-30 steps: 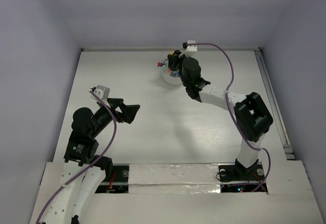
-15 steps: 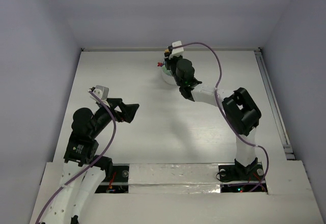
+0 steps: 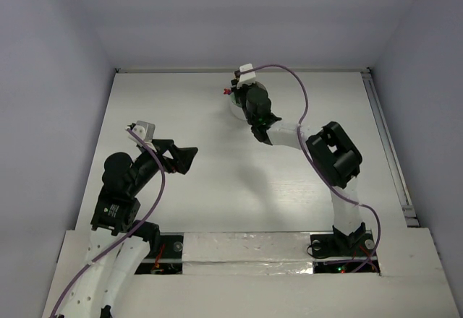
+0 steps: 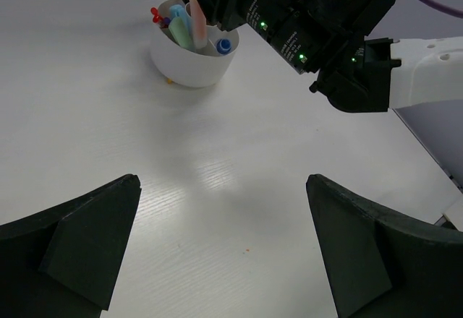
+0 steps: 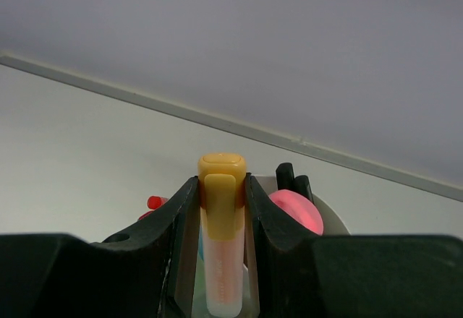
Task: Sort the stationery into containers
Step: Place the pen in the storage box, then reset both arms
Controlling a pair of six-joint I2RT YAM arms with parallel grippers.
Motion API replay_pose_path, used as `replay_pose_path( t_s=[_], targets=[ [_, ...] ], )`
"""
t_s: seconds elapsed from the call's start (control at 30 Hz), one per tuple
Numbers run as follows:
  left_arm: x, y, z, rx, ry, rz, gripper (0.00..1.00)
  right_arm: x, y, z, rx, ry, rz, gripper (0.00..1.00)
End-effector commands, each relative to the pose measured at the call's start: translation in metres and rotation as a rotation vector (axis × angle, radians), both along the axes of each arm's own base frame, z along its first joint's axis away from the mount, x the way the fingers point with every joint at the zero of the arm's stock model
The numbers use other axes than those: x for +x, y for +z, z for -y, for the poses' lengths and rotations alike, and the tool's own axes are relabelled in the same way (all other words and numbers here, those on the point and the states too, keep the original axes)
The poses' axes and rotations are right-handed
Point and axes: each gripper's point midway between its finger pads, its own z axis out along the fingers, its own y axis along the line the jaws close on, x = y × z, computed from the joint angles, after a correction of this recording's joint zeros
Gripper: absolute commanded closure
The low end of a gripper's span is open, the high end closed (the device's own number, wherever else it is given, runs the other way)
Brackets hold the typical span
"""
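My right gripper [image 5: 221,188] is shut on an orange-capped highlighter [image 5: 221,238], cap up, directly above the round white cup [image 4: 189,69] at the far middle of the table. The highlighter's pale body [image 4: 197,20] dips into the cup's mouth. Inside the cup stand a blue-capped pen [image 4: 223,45], a teal piece [image 4: 181,27], red-capped pieces [image 4: 154,12], a pink rounded piece [image 5: 296,213] and black pens [image 5: 289,177]. From above, the right gripper [image 3: 243,90] covers most of the cup [image 3: 233,107]. My left gripper [image 4: 224,246] hangs open over bare table at the left [image 3: 187,160].
The right arm's forearm [image 3: 289,131] stretches from the right base across to the cup. A grey back wall edge [image 5: 304,144] runs just behind the cup. A metal rail [image 3: 387,144] lines the table's right side.
The right wrist has shifted left and down with the highlighter, settling over the cup. The left arm has not moved.
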Motion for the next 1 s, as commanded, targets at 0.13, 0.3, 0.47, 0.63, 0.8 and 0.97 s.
replay_pose_path(
  t_s=[0.13, 0.3, 0.47, 0.63, 0.8, 0.97],
  targets=[
    [0.001, 0.018, 0.001, -0.009, -0.005, 0.057, 0.01, -0.002, 0.022, 0.006, 0.080, -0.035, 0.076, 0.98],
    [0.001, 0.017, 0.001, -0.009, -0.005, 0.055, 0.01, -0.010, 0.026, 0.012, 0.107, -0.033, 0.090, 0.68],
    [0.001, 0.019, 0.001, -0.011, -0.002, 0.059, 0.01, -0.017, 0.035, 0.012, 0.136, -0.008, 0.076, 0.40],
    [0.000, 0.021, 0.000, -0.013, 0.000, 0.066, 0.01, -0.024, 0.050, 0.014, 0.168, 0.006, 0.065, 0.20],
    [0.002, 0.025, -0.004, -0.012, 0.017, 0.078, 0.01, -0.055, 0.094, 0.038, 0.273, 0.006, 0.080, 0.08],
    [-0.004, 0.037, -0.003, -0.021, 0.003, 0.123, 0.01, -0.109, 0.138, 0.080, 0.444, 0.009, 0.099, 0.05]
  ],
)
